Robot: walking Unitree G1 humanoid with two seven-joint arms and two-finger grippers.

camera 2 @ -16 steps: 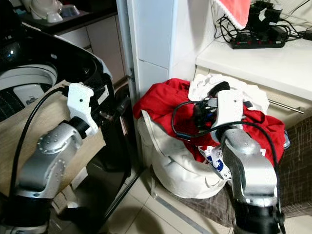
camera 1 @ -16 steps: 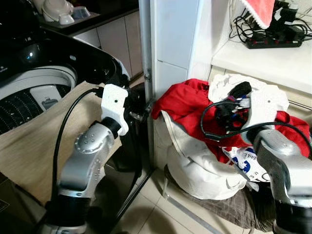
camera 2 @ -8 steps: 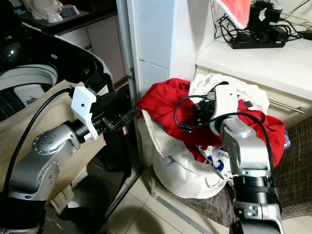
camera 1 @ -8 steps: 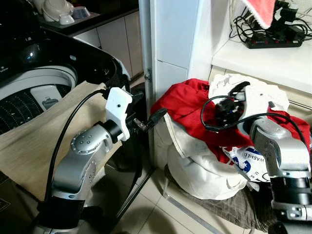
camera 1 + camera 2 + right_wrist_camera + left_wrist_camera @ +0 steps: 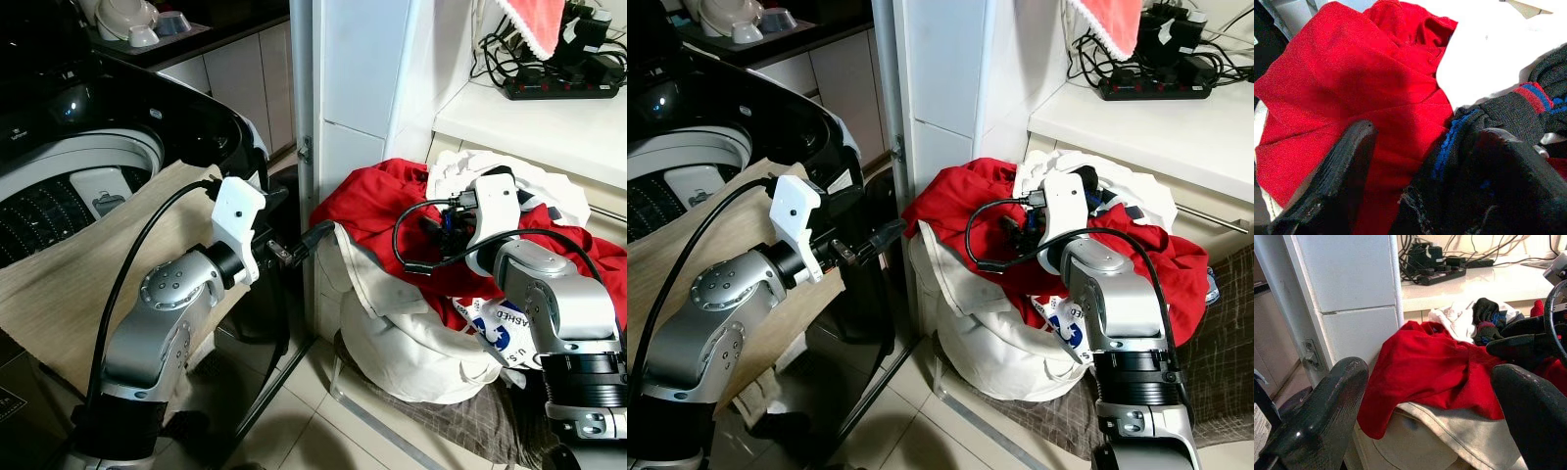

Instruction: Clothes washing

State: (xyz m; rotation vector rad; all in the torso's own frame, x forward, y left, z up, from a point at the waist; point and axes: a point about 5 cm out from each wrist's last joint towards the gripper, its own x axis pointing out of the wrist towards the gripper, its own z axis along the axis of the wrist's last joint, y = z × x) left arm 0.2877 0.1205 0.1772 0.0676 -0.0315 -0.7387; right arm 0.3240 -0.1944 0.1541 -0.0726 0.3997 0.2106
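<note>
my right gripper is down on the laundry heap, its fingers spread. the dark knit garment, ribbed, with blue and red stripes at its edge, lies between them and against one finger. i cannot tell whether they press it. the red shirt, soft and creased, spreads beside and under that gripper and drapes over the rim of the cream cloth bag. a crumpled white cloth sits on top of the heap, touching the dark knit.

my left gripper is held out level, fingers parted and empty, pointing toward the bag's near edge and just short of the red shirt. behind that arm stands the glossy black washer, lid up, ribbed drum showing, a beige cloth hanging over its front.
</note>
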